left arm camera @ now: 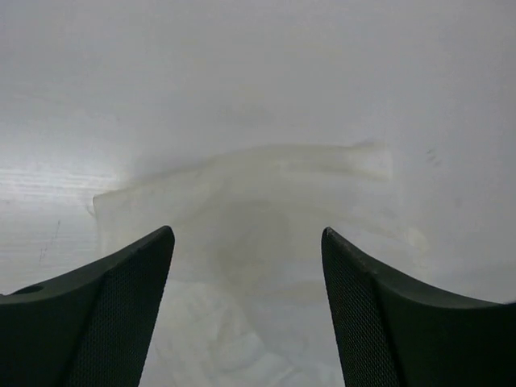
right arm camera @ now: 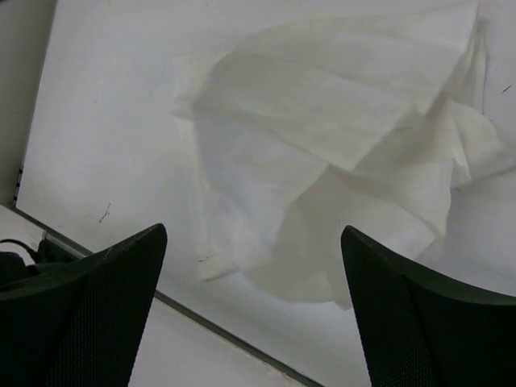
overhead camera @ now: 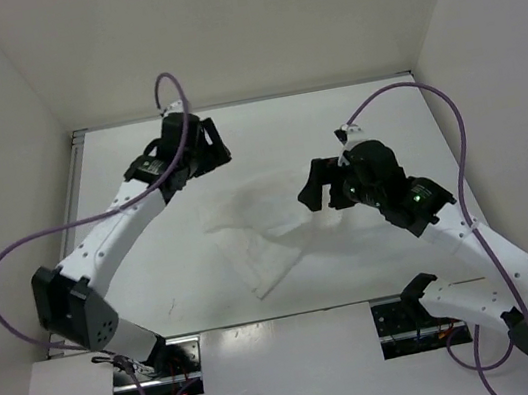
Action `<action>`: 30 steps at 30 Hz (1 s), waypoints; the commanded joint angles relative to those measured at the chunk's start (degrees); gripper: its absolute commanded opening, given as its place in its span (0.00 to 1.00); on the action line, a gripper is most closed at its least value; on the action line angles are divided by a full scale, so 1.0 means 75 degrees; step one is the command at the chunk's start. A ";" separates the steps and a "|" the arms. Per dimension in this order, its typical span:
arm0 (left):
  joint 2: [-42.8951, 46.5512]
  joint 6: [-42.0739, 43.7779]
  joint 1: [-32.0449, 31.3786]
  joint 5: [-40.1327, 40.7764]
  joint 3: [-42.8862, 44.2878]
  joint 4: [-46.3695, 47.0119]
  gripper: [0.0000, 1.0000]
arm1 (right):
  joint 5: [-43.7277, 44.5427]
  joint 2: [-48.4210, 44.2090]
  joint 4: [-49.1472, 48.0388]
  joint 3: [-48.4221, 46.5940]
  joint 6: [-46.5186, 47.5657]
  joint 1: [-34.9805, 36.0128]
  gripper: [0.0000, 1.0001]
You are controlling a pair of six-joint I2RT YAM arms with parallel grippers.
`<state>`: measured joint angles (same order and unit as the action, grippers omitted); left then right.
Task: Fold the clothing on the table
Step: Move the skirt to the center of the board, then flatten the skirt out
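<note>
The clothing [overhead camera: 260, 249] is a thin white crumpled piece with layered edges, lying flat near the middle of the white table [overhead camera: 351, 112]. My left gripper [overhead camera: 217, 146] hovers above the table, up and to the left of the cloth. In its wrist view the left gripper [left arm camera: 247, 231] stands open with nothing between the fingers, and the clothing [left arm camera: 266, 181] lies below. My right gripper [overhead camera: 308, 192] is open too, just right of the cloth. In its wrist view the right gripper [right arm camera: 253, 230] is empty above the clothing [right arm camera: 322, 121].
White upright walls [overhead camera: 8, 119] enclose the table on the left, back and right. A thin metal rail [right arm camera: 210, 324] runs along the near table edge. Purple cables [overhead camera: 11, 262] loop off both arms. The arm bases [overhead camera: 150, 364] sit at the front.
</note>
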<state>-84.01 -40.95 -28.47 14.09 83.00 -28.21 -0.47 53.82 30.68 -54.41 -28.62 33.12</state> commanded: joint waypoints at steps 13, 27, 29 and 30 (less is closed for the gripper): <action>-0.1676 -0.0130 0.0022 0.0359 -0.1070 0.0198 0.81 | -0.1799 0.3763 0.1604 -0.1546 0.0454 0.0458 0.72; -0.2663 -0.0212 0.0022 -0.0143 -0.1796 0.0269 0.00 | -0.1074 0.6627 0.1524 -0.1921 -0.0215 -0.0091 0.31; -0.2592 -0.0399 -0.0047 -0.0378 -0.2102 0.0269 0.00 | -0.1074 0.6980 0.1453 -0.2259 -0.0215 -0.0396 0.31; -0.2395 -0.0539 -0.0048 -0.0459 -0.2264 0.0269 0.00 | -0.1074 0.7096 0.1453 -0.2423 -0.0215 -0.0397 0.31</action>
<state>-105.51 -42.15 -28.42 13.13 68.84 -25.67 -11.11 104.31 42.39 -67.94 -29.58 32.73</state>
